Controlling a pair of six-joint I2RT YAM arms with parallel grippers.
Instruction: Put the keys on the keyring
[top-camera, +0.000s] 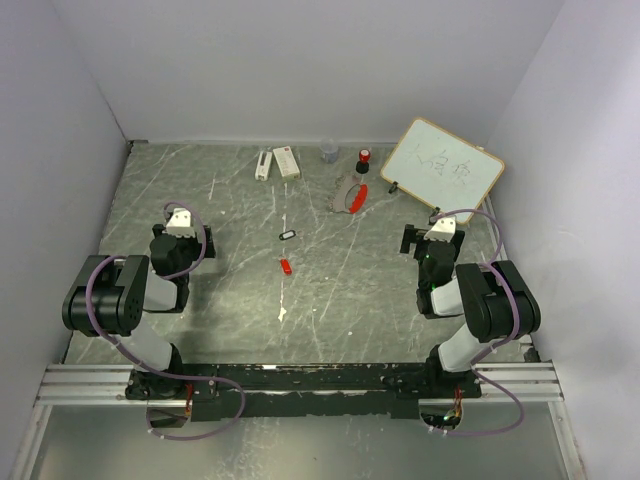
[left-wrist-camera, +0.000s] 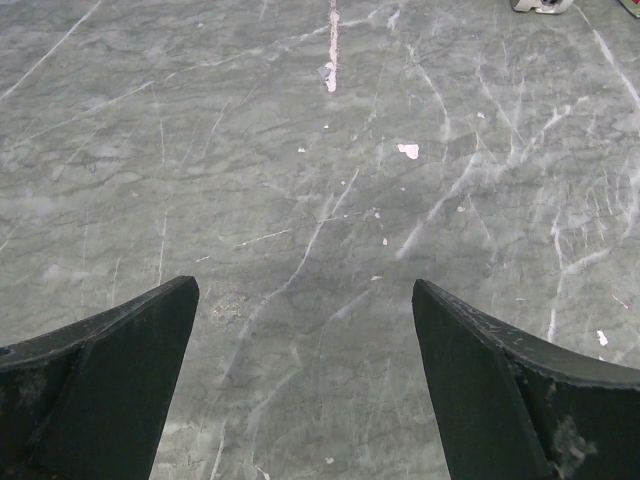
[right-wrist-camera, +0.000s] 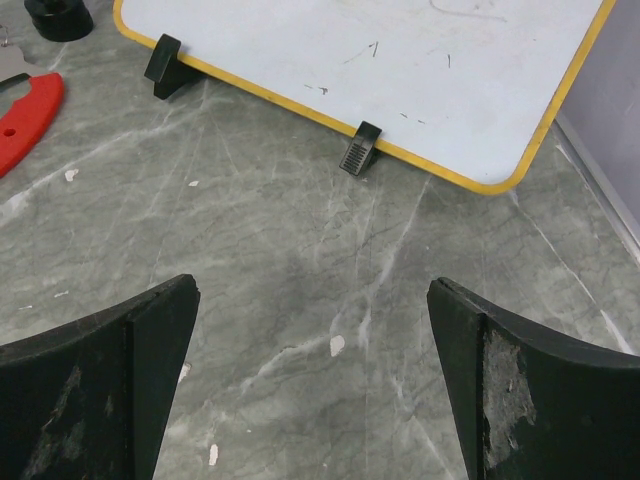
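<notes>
The left gripper (left-wrist-camera: 305, 290) and the right gripper (right-wrist-camera: 312, 285) are both presented with jaws spread wide and nothing between them; only bare table (left-wrist-camera: 300, 180) is seen beneath each. No key is yet lifted, so the step in hand is judged to be the approach to the first key.

A flat metal tool is located near the whiteboard (top-camera: 443, 165), just off its lower left corner. Its red handle (top-camera: 357, 197) is laid diagonally, with the long axis running from the whiteboard side down towards the arm bases.

The black-tagged key (top-camera: 288, 235) is located well to the left of the whiteboard and nearer the arms, with its long axis roughly across the table. The red-tagged key (top-camera: 286, 266) is placed near it, farther still from the whiteboard, with its long axis tilted nearly lengthwise. Which end carries the blade cannot be told.

For the next move, one key is to be pinched off the flat surface by its tag, while the ring is steadied by the other gripper.
</notes>
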